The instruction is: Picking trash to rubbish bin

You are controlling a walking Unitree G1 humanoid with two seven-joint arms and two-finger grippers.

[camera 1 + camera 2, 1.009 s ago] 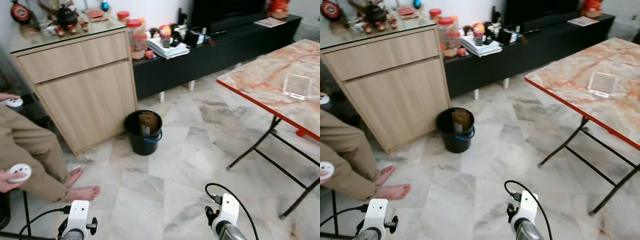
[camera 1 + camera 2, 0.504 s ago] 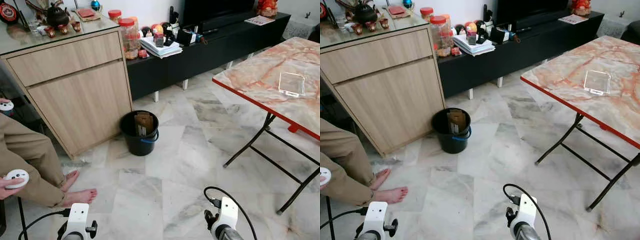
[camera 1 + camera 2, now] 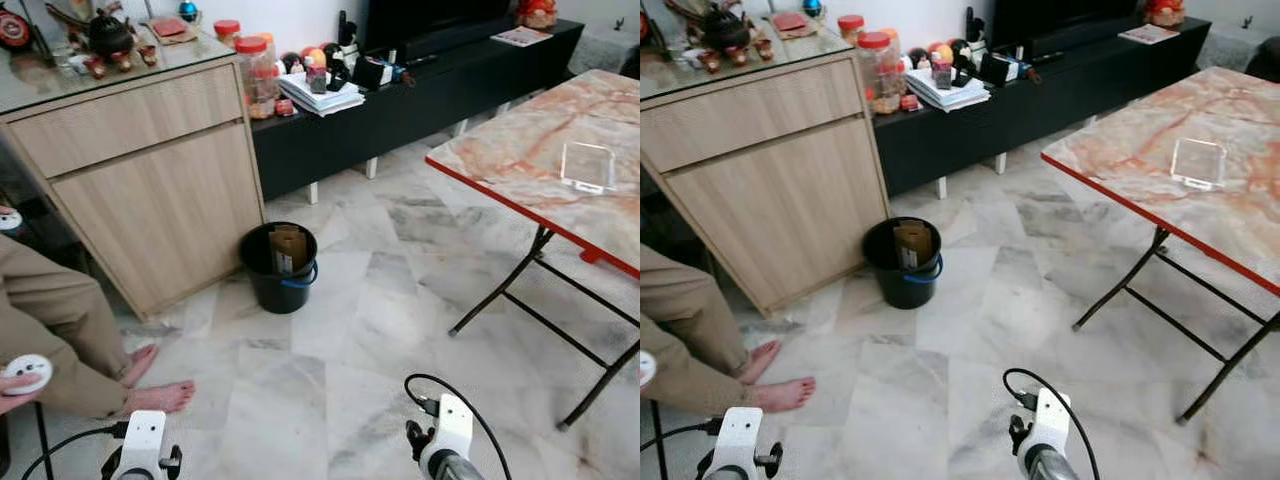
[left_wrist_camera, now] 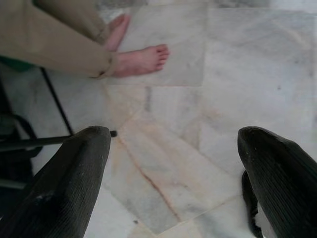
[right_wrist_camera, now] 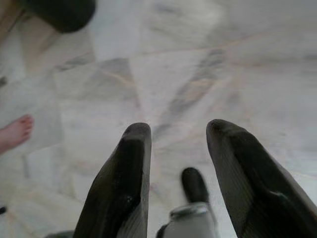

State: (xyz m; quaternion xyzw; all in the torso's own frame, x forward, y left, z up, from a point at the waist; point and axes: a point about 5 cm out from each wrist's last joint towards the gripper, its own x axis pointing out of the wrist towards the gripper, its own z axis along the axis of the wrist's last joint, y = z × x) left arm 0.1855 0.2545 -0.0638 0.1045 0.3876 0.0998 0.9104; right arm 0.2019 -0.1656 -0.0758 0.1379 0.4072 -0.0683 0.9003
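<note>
Black rubbish bin (image 3: 281, 266) sits on the marble floor (image 3: 370, 330), just beside the corner of the wooden cabinet (image 3: 150, 190). A brown cardboard piece (image 3: 289, 247) stands upright inside it; blue band on the bin's front wall.

Left hand (image 4: 173, 183) hangs low over bare floor tiles, fingers (image 4: 64, 188) spread wide, released, grasping nothing. Right hand (image 5: 176, 178) also low over the floor, fingers (image 5: 124, 183) apart, released and empty; part of the bin shows at the far edge of its wrist view.

Person seated at the robot's left: tan trouser leg (image 3: 50, 320), bare foot (image 3: 160, 397) on the tiles, a white controller (image 3: 25, 372) in their hand.

Desk (image 3: 540, 160) with marble-pattern top, red edge and black folding legs is on the right, well apart from the bin. A clear plastic container (image 3: 588, 166) lies on it.

Low black TV bench (image 3: 420, 95) runs along the back wall, carrying a stack of papers (image 3: 322, 95) and small clutter. Red-lidded jar (image 3: 252, 75) stands at its end next to the cabinet. Teapot (image 3: 105, 35) on the cabinet's glass top.
</note>
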